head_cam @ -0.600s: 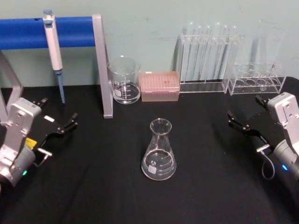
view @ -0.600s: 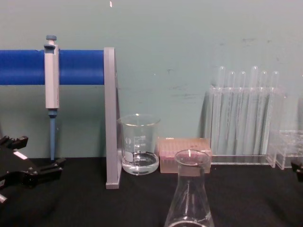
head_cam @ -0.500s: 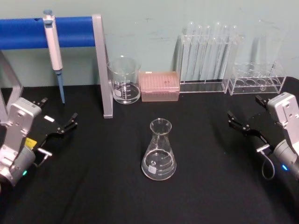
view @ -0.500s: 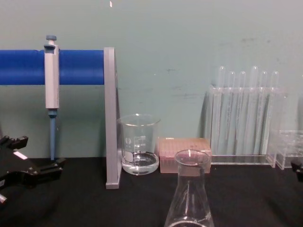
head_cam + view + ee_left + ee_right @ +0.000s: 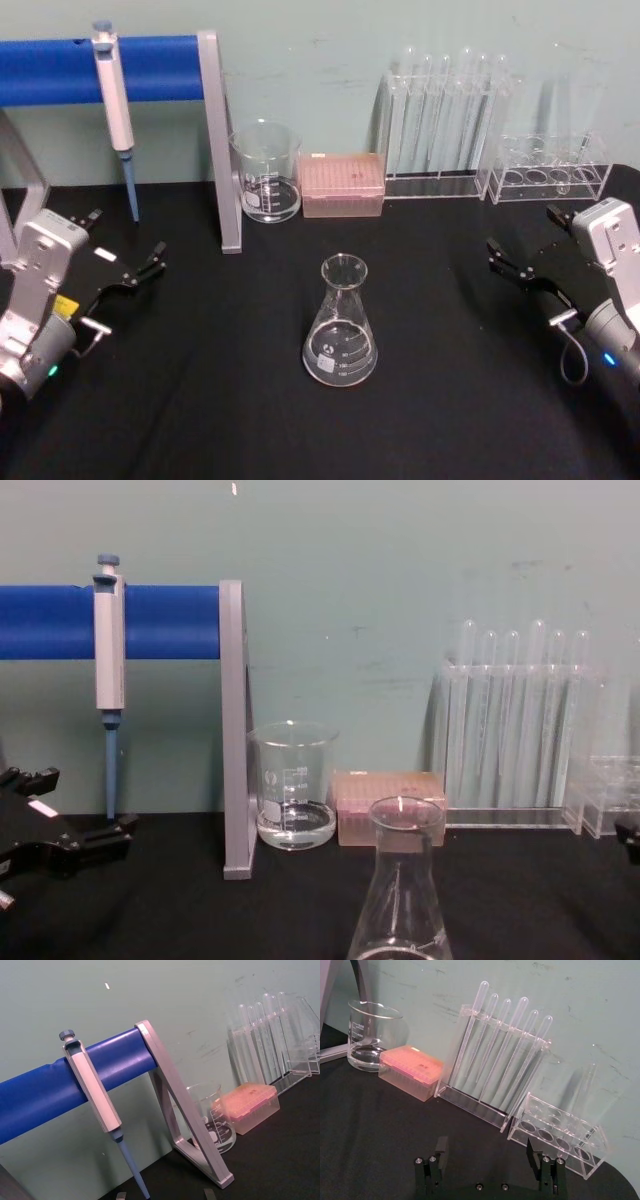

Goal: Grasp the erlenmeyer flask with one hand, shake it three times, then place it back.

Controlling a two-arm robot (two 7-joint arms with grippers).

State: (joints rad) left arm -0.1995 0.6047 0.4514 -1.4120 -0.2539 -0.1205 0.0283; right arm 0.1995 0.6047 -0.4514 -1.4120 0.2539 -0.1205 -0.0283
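The erlenmeyer flask (image 5: 341, 325) stands upright in the middle of the black table, with a little clear liquid in its wide base; its neck and rim rise at the bottom of the chest view (image 5: 402, 880). My left gripper (image 5: 127, 235) rests open near the table's left edge, well away from the flask, and also appears at the left edge of the chest view (image 5: 72, 810). Far to the flask's right, my right gripper (image 5: 522, 230) is open with nothing between its fingers, as the right wrist view (image 5: 486, 1152) confirms.
Along the back wall stand a glass beaker (image 5: 266, 172), a pink tip box (image 5: 342, 185), a rack of test tubes (image 5: 440, 115) and a low clear rack (image 5: 553, 165). A pipette (image 5: 115, 100) hangs on the blue bar stand (image 5: 160, 68) at back left.
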